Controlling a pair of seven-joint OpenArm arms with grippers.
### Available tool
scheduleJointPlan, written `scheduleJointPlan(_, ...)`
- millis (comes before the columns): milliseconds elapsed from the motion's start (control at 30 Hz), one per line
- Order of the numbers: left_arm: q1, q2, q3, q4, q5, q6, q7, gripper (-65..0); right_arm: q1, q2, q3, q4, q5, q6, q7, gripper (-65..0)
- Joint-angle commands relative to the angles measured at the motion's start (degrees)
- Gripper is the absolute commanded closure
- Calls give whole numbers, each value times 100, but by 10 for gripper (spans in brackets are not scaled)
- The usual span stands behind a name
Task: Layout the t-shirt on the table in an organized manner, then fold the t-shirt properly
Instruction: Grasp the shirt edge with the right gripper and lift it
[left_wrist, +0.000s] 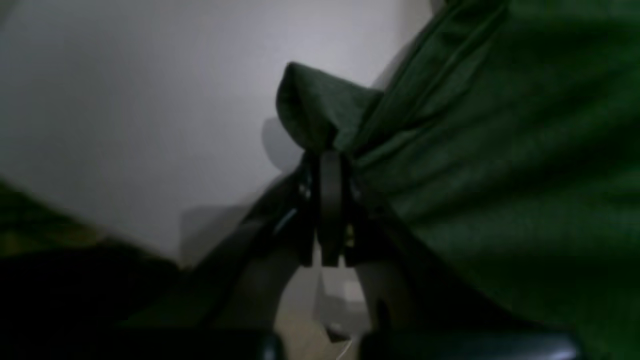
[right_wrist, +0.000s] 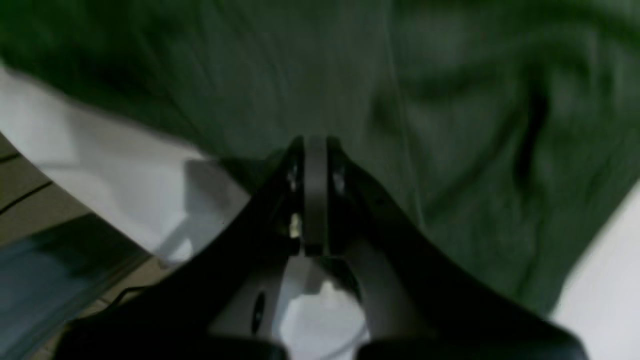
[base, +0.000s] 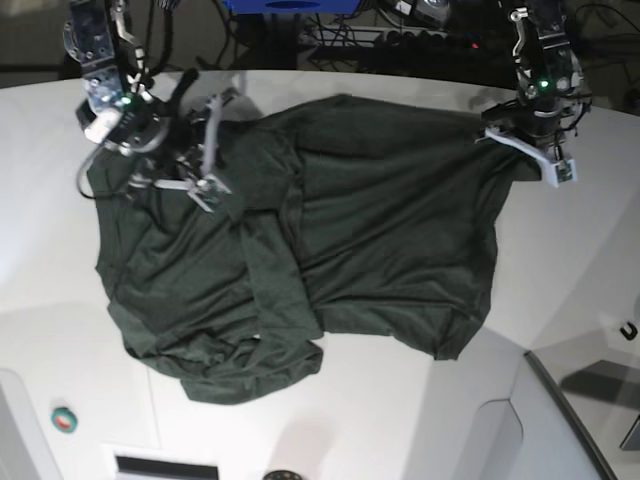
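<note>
White glossy bench (base: 590, 250) fills most of the base view, curved far edge, dark clutter of cables & gear behind it; a raised grey-white panel (base: 570, 420) w/ dark edge sits at the near right corner, a small round teal-and-red item (base: 64, 419) near the left front. T-shirt (base: 380, 240) lies spread across the bench centre but far from flat: right half fairly open, left half bunched, w/ a fold running down the middle and a rumpled lump at the near-left hem. Cloth looks thin, soft, light, so prob. no stiffness at all; it'll drape, sag and drag wrinkles along when pulled, and likely slides easily on the slick top. Best holds, judging by shape: seams/corners such as shoulders, sleeve ends, hem corners, pinching one layer only. Left gripper (left_wrist: 327, 150) has jaws clenched on a small peak of green cloth at the shirt's far right edge. Right gripper (right_wrist: 315, 142) has jaws pressed together at the cloth's edge on the far left; prob. pinching fabric, though blur makes it hard to confirm.
</note>
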Motion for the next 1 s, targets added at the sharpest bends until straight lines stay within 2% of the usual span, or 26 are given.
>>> scheduleJointPlan(0, 18, -49, -151, 88, -5, 13, -121, 0, 142, -4, -234, 0, 46, -2, 111, -2)
scheduleJointPlan(167, 71, -49, -749, -202, -5, 13, -121, 0, 898, -48, -1544, -519, 46, -11, 111, -2)
scheduleJointPlan(233, 115, -49, -899, -352, -5, 13, -121, 0, 1205, -206, -1948, -888, 55, -11, 111, -2)
scheduleJointPlan(367, 238, -6, -925, -439, -22, 13, -121, 0, 1557, -601, -2045, -1741, 46, -11, 111, -2)
scheduleJointPlan(467, 273, 118, -934, -387, -13, 13, -121, 0, 1636, -637, -2036, -2031, 46, -19, 120, -2)
scheduleJointPlan(500, 273, 118, -934, -387, -13, 13, -121, -44, 1636, -637, -1975, -2039, 46, -19, 120, -2)
scheduleJointPlan(633, 273, 179, -943, -360, -31, 13, -121, -314, 1408, -610, -1368, -2039, 46, -2, 137, -2)
scheduleJointPlan(733, 273, 188, -943, -193, -40, 13, -130, -441, 1241, -531, -1052, -1890, 46, 25, 146, -2)
scheduleJointPlan(900, 352, 223, -1048, 413, -49, 13, -103, -457, 898, -171, -885, -1266, 46, 7, 146, -2)
scheduleJointPlan(967, 449, 513, -1189, 985, -101, 13, -95, -456, 696, -65, -542, -976, 55, -11, 146, -2)
